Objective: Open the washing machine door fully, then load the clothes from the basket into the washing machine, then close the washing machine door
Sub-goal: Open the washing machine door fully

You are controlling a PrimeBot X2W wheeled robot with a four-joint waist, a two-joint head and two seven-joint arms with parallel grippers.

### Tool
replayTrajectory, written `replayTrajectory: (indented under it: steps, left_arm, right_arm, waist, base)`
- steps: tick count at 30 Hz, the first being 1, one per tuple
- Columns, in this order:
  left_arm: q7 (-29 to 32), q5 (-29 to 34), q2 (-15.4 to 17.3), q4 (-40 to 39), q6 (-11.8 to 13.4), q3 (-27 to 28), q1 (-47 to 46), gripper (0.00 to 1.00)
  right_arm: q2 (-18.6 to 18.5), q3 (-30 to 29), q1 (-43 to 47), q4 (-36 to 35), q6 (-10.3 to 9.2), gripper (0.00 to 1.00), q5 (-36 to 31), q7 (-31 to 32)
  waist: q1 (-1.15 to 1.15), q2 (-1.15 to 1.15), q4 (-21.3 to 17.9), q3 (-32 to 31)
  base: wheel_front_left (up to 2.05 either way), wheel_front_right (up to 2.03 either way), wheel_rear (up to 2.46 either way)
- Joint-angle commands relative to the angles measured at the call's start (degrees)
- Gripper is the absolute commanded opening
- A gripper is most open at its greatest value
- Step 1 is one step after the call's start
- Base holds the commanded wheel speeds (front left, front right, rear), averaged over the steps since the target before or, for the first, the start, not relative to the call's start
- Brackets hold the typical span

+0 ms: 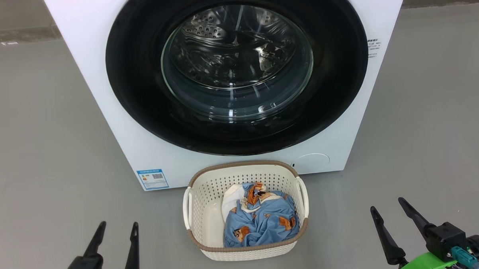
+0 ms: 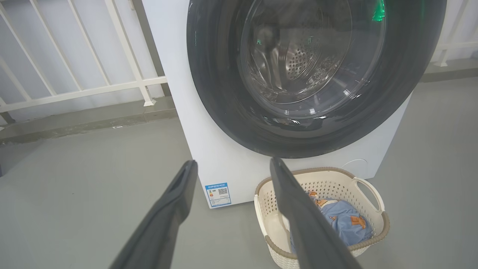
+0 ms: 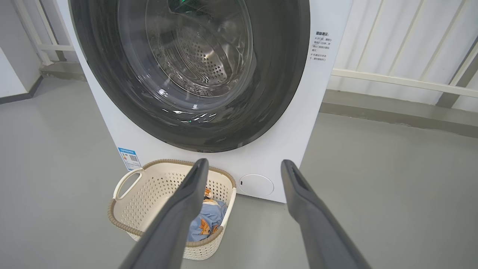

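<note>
The white washing machine (image 1: 102, 75) stands ahead of me with its round black-rimmed door (image 1: 143, 114) shut, the steel drum visible through the glass. On the floor in front of it sits the cream perforated basket (image 1: 202, 207) holding the light blue printed clothes (image 1: 262, 223). My left gripper (image 1: 117, 230) is open at the lower left, apart from the basket. At the lower right my right gripper (image 1: 387, 207) stands open too, with nothing between its fingers. The left wrist view shows the door (image 2: 216, 112) and basket (image 2: 369, 231); the right wrist view shows the door (image 3: 283, 74) and basket (image 3: 149, 201).
Grey floor spreads to both sides of the machine. A white railing (image 2: 74, 93) runs behind on the left and another railing (image 3: 403, 80) on the right. A blue label sticker (image 1: 152, 179) and a round service flap (image 1: 310, 163) mark the machine's lower front.
</note>
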Motion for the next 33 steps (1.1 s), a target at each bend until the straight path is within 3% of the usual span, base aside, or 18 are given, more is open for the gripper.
replayTrajectory:
  steps: [1,13,33]
  left_arm:
    - [-0.51,0.01,0.56,-1.17,0.00,2.09,-0.78,1.00]
    - [-0.51,0.28,0.39,-1.37,0.25,2.25,-1.13,1.00]
    - [-0.51,-0.98,0.20,-3.13,-0.48,3.05,-1.45,1.00]
  right_arm:
    - [-0.69,1.14,-0.37,-1.53,0.09,1.00,-0.56,-0.70]
    - [-0.37,1.43,-0.44,-1.49,0.09,1.00,-0.40,-0.70]
    - [0.13,1.61,-0.48,-1.22,0.09,1.00,0.04,-0.70]
  waist:
    - [0.00,0.00,0.04,0.01]
    - [0.00,0.00,0.15,0.36]
    - [0.00,0.00,-0.43,0.71]
  base:
    - [0.00,0.00,0.00]
    - [0.18,0.40,-0.59]
    - [0.97,1.14,-2.11]
